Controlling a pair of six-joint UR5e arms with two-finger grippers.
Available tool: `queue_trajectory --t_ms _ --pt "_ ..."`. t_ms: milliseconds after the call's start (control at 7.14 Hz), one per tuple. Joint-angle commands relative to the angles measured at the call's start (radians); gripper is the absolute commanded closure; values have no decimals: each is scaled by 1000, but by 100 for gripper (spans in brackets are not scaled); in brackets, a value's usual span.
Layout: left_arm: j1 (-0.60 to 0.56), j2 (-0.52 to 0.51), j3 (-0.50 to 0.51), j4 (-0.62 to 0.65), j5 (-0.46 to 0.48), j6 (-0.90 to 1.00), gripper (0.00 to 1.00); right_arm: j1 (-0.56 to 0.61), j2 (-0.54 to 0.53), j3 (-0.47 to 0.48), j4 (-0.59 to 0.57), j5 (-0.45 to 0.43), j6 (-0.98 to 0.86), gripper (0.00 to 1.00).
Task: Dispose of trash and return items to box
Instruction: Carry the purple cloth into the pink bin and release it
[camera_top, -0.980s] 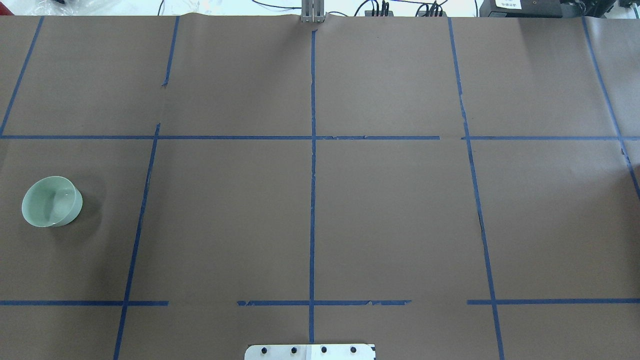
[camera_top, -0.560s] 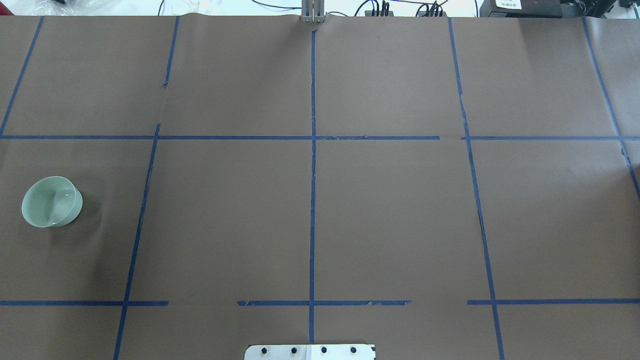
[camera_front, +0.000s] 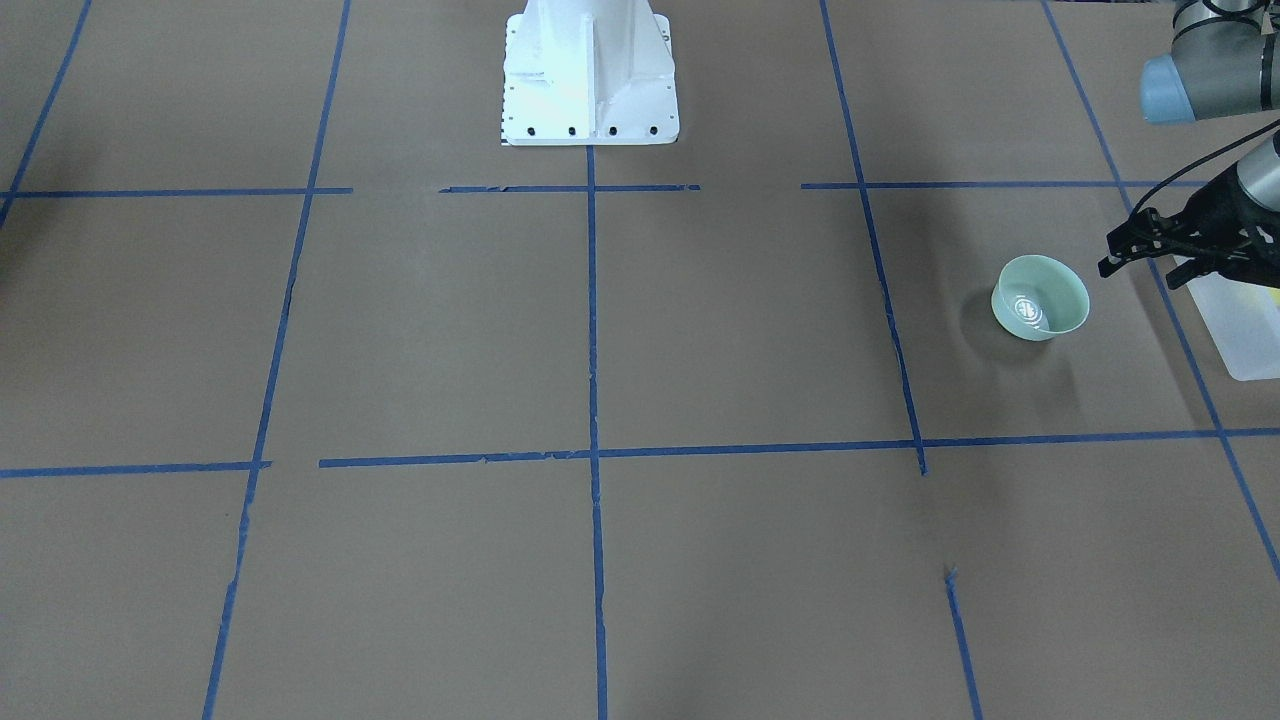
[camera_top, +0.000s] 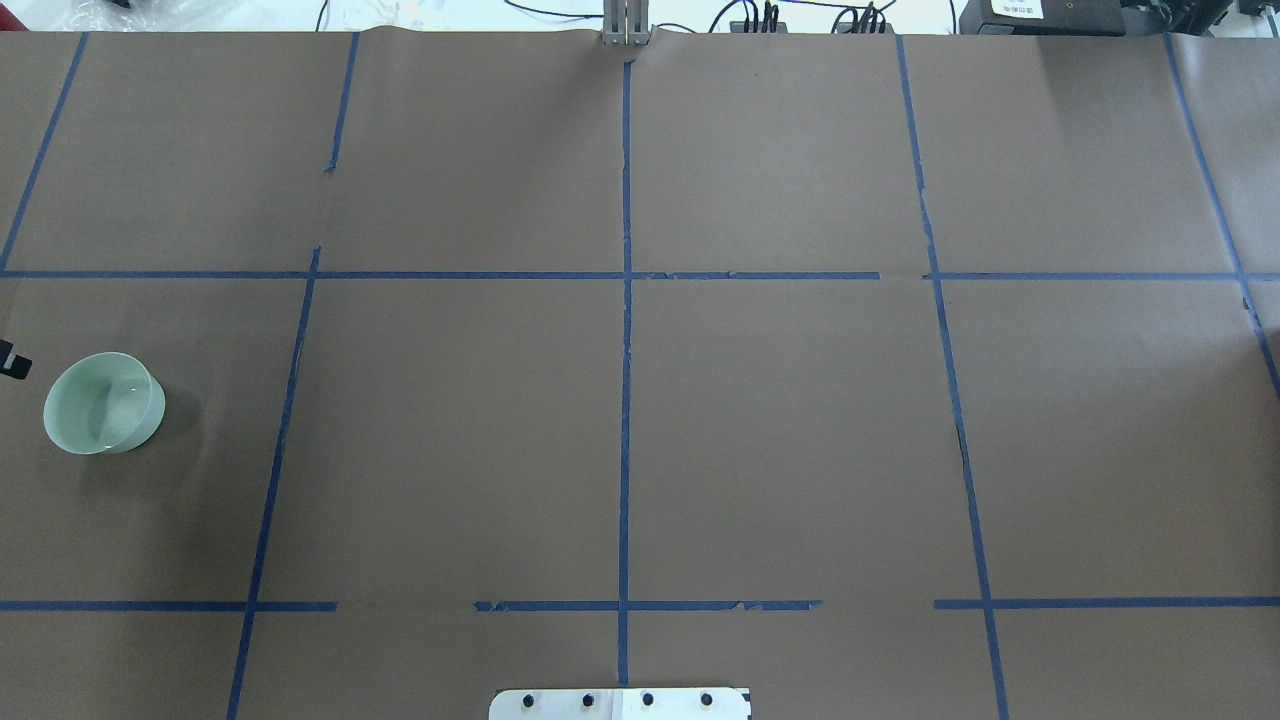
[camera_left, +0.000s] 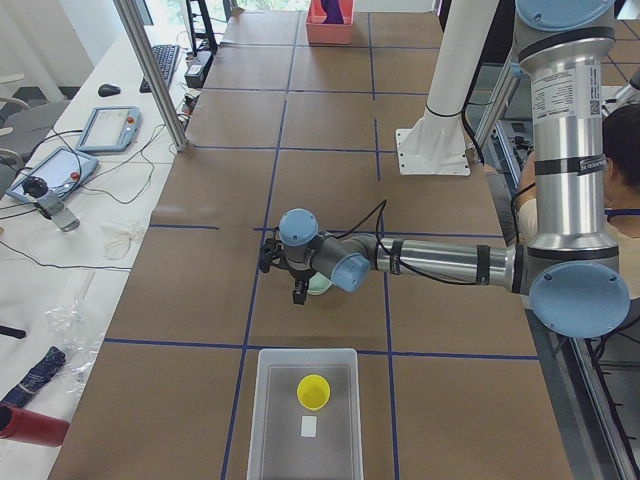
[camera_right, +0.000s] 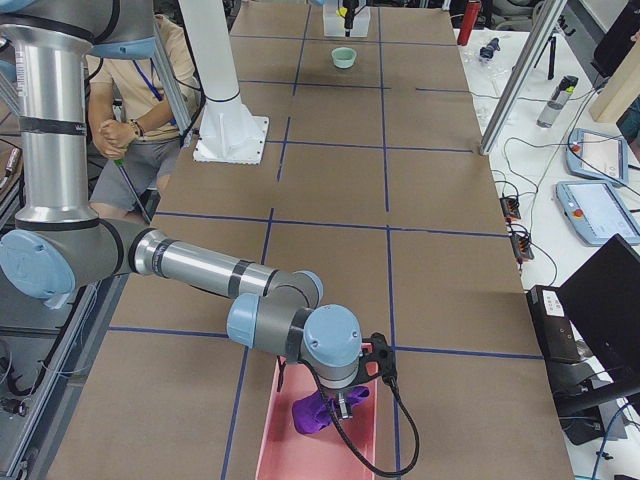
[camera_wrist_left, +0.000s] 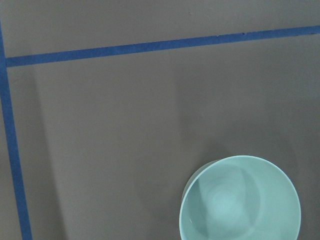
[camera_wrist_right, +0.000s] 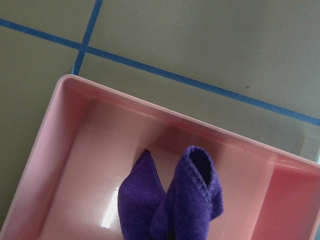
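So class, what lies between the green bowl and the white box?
Between bowl and box: brown paper crossed by one blue tape line, shown in the exterior left view.

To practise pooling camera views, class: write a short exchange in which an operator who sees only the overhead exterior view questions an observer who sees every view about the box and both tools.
Operator: Where is the box?
Observer: Past your frame's left edge; the box holds a yellow cup.
Operator: And the left tool?
Observer: The left tool hangs open beside the bowl, not touching it.
Operator: The right tool?
Observer: The right tool hangs over a pink tray, purple cloth below it; grip unclear.
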Motion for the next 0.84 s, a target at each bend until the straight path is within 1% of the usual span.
queue_trajectory --t_ms 0,140,280,420,700 --pt "5 1 -11 4 24 -2 0 -15 -1 -12 0 6 0 100" --pt "5 6 -13 4 28 -2 0 -24 -1 -13 0 9 5 100" --pt "5 7 -13 4 28 -2 0 -42 -1 -13 2 13 28 72" --pt "5 7 -13 4 28 -2 0 -48 -1 -10 3 42 93 1" --pt "8 9 -13 4 30 -2 0 -68 9 2 5 55 100 0"
